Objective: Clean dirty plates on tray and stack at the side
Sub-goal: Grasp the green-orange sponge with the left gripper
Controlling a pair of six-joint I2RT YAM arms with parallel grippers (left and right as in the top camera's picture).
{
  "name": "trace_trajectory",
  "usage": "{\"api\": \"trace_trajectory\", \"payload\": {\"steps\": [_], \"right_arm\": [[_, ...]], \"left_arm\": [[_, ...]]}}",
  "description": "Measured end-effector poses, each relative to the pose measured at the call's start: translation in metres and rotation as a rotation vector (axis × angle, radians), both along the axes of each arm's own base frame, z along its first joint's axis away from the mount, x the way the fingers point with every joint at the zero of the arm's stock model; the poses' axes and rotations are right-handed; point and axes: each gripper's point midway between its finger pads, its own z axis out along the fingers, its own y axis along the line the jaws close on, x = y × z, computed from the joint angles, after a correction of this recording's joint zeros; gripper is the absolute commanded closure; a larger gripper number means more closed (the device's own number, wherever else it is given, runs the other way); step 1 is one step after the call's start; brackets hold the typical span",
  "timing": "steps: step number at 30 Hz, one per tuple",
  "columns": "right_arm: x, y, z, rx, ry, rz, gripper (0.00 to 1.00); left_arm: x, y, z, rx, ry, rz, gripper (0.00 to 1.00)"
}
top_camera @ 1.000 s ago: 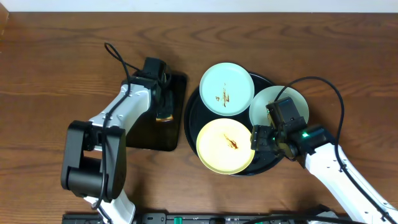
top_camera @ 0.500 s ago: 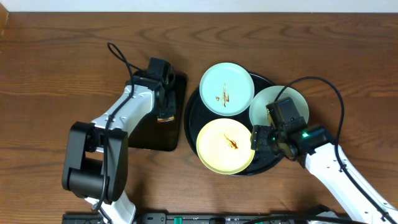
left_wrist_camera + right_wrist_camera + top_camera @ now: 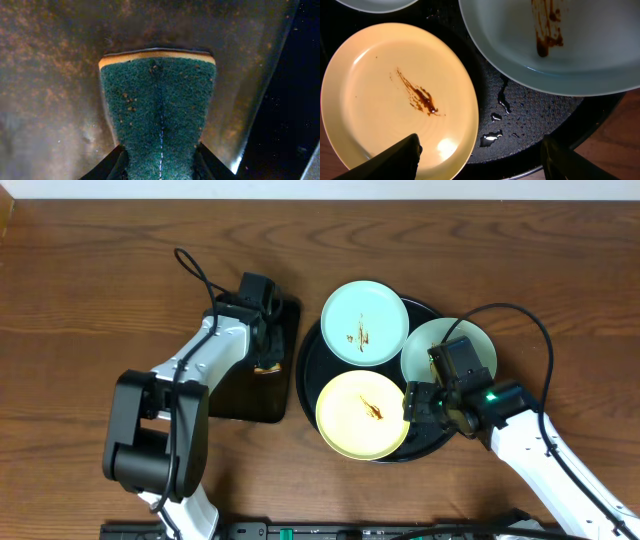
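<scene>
Three smeared plates lie on the round black tray (image 3: 309,372): a mint one (image 3: 363,322) at the back, a yellow one (image 3: 362,413) in front, and a pale one (image 3: 420,348) at the right, partly under my right arm. My right gripper (image 3: 425,402) hovers open over the wet tray floor (image 3: 530,120), one finger above the yellow plate (image 3: 395,95) and the pale plate (image 3: 580,45) ahead. My left gripper (image 3: 160,162) is shut on the green-and-yellow sponge (image 3: 160,110), its fingers (image 3: 117,162) pinching both sides. The sponge (image 3: 265,367) rests on the rectangular tray.
The rectangular black tray (image 3: 235,395) lies left of the round one, its wet surface (image 3: 50,75) under the sponge. Bare wood tabletop (image 3: 90,300) stretches to the left and along the back. A cable loops behind each arm.
The left gripper's fingers have closed in onto the sponge's sides, and the left arm has shifted slightly. The right arm and the plates have not moved.
</scene>
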Motion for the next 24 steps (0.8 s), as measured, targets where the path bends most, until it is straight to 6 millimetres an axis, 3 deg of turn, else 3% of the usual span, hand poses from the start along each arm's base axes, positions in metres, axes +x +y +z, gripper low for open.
{"api": "trace_trajectory", "payload": {"steps": [3, 7, 20, 22, 24], "right_arm": [[-0.0001, 0.0000, 0.0000, 0.000, 0.000, 0.000, 0.25], [-0.0002, -0.0001, -0.0001, 0.000, 0.001, 0.000, 0.25], [-0.0014, -0.0006, -0.0005, -0.003, 0.006, 0.000, 0.19], [-0.0015, -0.0007, -0.0006, -0.003, 0.007, -0.001, 0.21], [-0.0021, -0.0009, -0.0008, -0.003, 0.009, -0.001, 0.30]], "left_arm": [[0.0013, -0.0003, -0.0011, -0.001, -0.003, 0.000, 0.72], [0.0019, -0.0001, -0.0021, 0.001, -0.004, 0.001, 0.92], [0.0028, -0.0002, -0.0027, 0.001, -0.008, 0.000, 0.93], [0.0008, 0.0003, -0.0024, 0.003, 0.000, -0.003, 0.93], [-0.0041, 0.0015, 0.0003, 0.011, 0.016, -0.015, 0.93]]}}
